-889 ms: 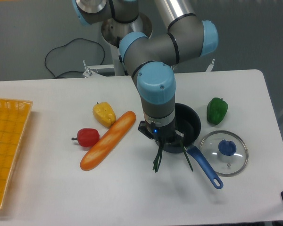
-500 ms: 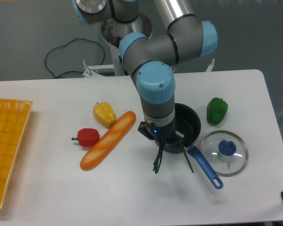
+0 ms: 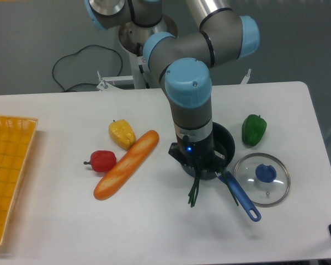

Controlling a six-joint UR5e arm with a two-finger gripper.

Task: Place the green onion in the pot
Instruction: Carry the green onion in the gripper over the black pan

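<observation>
White table (image 3: 55, 221), gripper (image 3: 201, 170) clamped on green onion (image 3: 195, 189), stalks hanging near-vertical, tips down, beside pot (image 3: 227, 144).

Around the one black pot (image 3: 227, 144) on the tabletop (image 3: 71, 226), the count runs like this. One bunch of green onion (image 3: 196, 189) hangs just left of the pot's blue handle. One glass lid (image 3: 262, 179) lies right of the pot. Three peppers: one green (image 3: 254, 130) to the right, one yellow (image 3: 122, 133) and one red (image 3: 102, 160) to the left. One long bread loaf (image 3: 126, 164) lies left too. One yellow basket (image 3: 8, 176) sits far left.
</observation>
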